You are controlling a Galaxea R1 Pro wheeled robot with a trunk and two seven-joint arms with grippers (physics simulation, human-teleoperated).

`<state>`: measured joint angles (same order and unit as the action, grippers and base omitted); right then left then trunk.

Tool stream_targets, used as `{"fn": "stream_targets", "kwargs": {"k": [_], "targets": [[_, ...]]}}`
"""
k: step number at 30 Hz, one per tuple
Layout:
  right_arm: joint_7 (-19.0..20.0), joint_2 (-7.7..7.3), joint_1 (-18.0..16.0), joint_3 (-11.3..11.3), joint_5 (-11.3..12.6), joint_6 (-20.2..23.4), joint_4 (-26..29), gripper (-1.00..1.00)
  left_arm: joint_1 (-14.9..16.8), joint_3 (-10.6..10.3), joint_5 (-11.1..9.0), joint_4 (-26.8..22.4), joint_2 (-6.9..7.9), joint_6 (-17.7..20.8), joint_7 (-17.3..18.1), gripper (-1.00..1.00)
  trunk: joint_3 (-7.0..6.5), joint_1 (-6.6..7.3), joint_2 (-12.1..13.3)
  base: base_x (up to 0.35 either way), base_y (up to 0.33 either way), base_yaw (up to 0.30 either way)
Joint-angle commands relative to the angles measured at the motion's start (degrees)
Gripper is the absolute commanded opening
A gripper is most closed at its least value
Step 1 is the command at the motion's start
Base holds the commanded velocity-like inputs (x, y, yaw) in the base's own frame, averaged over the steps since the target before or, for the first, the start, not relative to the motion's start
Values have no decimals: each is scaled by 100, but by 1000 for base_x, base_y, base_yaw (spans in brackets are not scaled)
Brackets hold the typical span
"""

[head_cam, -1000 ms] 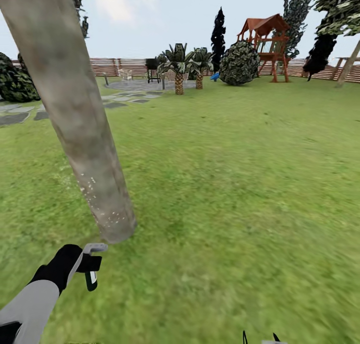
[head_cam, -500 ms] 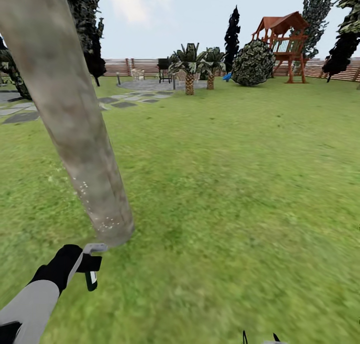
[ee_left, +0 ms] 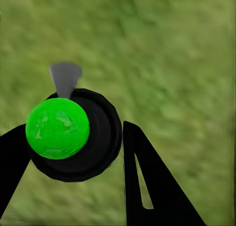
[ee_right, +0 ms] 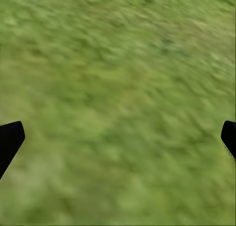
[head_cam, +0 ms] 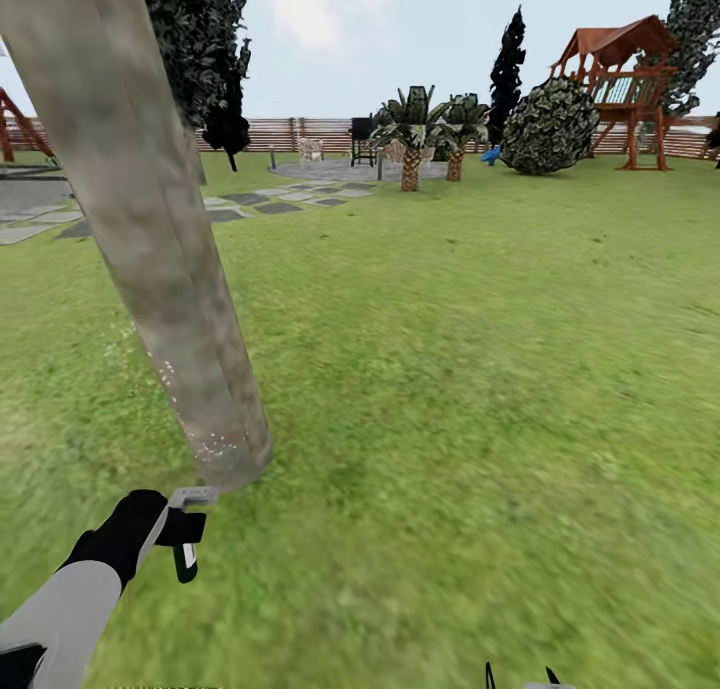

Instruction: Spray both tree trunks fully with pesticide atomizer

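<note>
The pesticide atomizer (head_cam: 184, 554), a small black bottle with a grey trigger head, hangs over the grass floor (head_cam: 450, 419) with my left gripper (head_cam: 176, 529) shut on it. In the left wrist view the atomizer (ee_left: 98, 137) sits between the black fingers (ee_left: 152, 186), a green ball on its top and its grey nozzle pointing away. Just beyond it rises a thick, leaning tree trunk (head_cam: 170, 269) with whitish pesticide specks (head_cam: 215, 444) near its base. A dark-crowned tree (head_cam: 205, 49) stands farther back. My right gripper (head_cam: 520, 677) (ee_right: 118, 137) is open over grass.
Grey stepping stones (head_cam: 250, 204) lead to a paved patch with chairs and a grill. Small palms (head_cam: 412, 134), a round bush (head_cam: 550, 129) and a red wooden play tower (head_cam: 625, 89) stand before the slat fence (head_cam: 300, 129). Open lawn stretches ahead and right.
The whole picture has shifted to the right, so the camera has turned left. The left arm and atomizer keep their place in the frame, beside the trunk's base.
</note>
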<state>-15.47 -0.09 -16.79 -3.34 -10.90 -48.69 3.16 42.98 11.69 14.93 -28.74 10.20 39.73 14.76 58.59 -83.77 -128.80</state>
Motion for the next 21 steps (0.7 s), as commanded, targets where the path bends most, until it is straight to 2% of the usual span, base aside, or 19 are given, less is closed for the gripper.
{"fn": "stream_targets", "kwargs": {"k": [1,9,21], "targets": [[0,0,0,0,0,0,0,100,0,0,1,0,0,0,0,-100,0,0,0,96,-264,277],[0,0,0,-1,-2,0,0,100,0,0,-2,1,-12,0,0,-100,0,0,0,134,-263,258],[0,-11,0,-5,-8,0,0,100,0,7,1,0,-18,0,0,-100,0,0,0,160,-261,12]]}}
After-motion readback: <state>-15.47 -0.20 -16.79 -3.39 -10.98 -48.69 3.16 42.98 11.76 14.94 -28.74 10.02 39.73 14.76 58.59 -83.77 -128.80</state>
